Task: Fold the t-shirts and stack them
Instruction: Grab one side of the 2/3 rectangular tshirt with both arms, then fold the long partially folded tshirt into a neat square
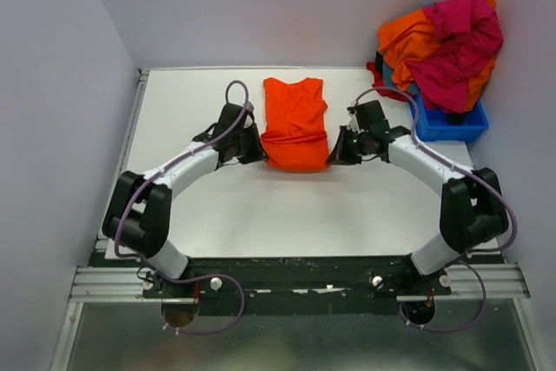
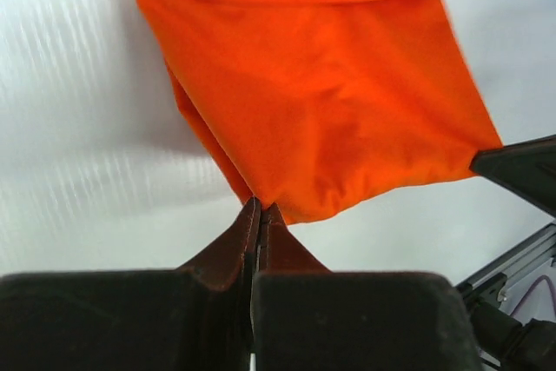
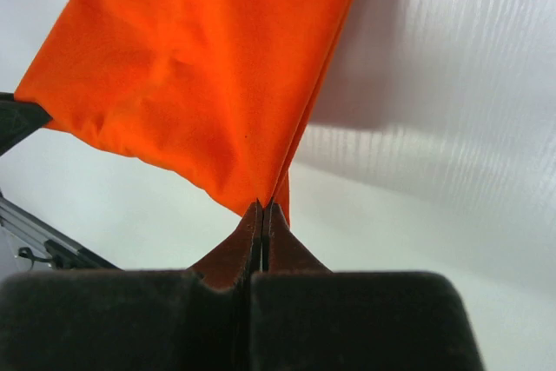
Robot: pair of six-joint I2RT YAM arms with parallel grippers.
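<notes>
Centre of white table [image 1: 261, 206]: bright orange plain cotton t-shirt [image 1: 294, 123], near end held up. Both left gripper [image 2: 260, 208] and right gripper [image 3: 262, 206] clamped on 1 near corner each. Judged light, limp, sagging; corners grip best.

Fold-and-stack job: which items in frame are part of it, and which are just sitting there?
Part of the job:
- bright orange cotton t-shirt, near corners pinched by left gripper and right gripper
- heap of magenta-pink and orange t-shirts, back right

Just lying about:
- blue plastic bin under that heap
- white table
</notes>
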